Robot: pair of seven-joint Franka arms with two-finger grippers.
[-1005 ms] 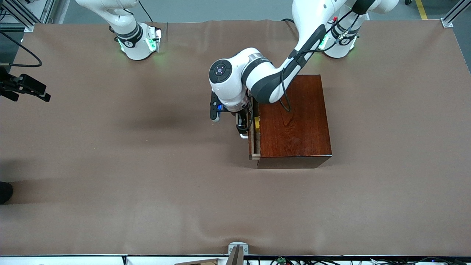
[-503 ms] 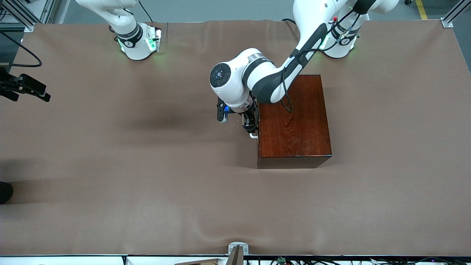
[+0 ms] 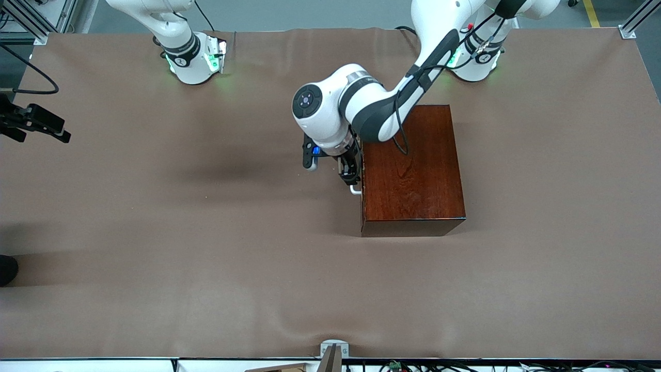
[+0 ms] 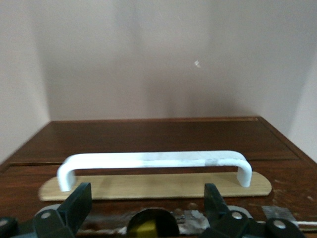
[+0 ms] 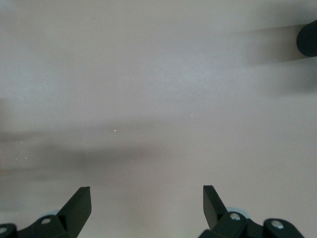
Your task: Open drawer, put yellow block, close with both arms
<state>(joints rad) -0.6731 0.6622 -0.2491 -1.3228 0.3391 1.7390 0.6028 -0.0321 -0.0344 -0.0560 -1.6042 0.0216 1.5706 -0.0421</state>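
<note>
Drawer (image 3: 360, 178) shut flush in glossy wooden box (image 3: 411, 170); slides easily by white bar handle (image 4: 153, 166). Left gripper (image 4: 148, 206) open just before handle, holding nothing. Right gripper (image 5: 147, 206) open, empty, waiting over bare bench (image 3: 155, 232).

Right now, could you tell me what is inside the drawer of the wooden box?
Something yellow can be seen through the round hole in the drawer front: the drawer is pushed fully into the wooden box, so otherwise only its front and white handle show. The left gripper hangs open at the handle.
</note>
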